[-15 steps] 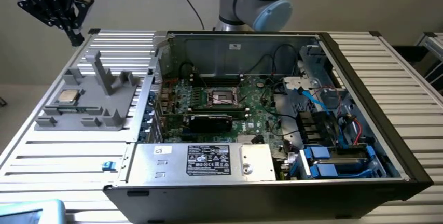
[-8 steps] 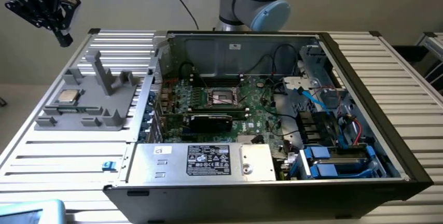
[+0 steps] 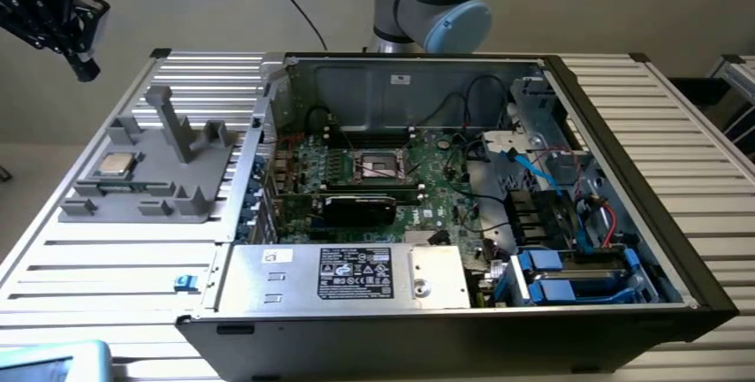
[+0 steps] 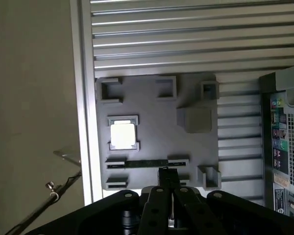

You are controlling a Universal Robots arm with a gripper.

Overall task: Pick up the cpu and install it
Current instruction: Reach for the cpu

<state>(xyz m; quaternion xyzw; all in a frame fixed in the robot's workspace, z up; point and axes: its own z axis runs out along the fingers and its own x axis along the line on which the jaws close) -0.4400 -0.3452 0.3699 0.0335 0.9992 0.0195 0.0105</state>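
CPU (image 3: 115, 164) is lying flat in a recess of the grey fixture (image 3: 189, 201) on the worktop (image 3: 118, 267), at the exterior view's left of the open computer case (image 3: 401, 90) and well apart from the motherboard socket (image 3: 380, 166). Tool (image 3: 83, 64) is hanging high above the fixture, fingers closed and empty. Judged risks: closed fingers striking the chip's top instead of straddling it, or a tilted grasp bending socket pins during seating.
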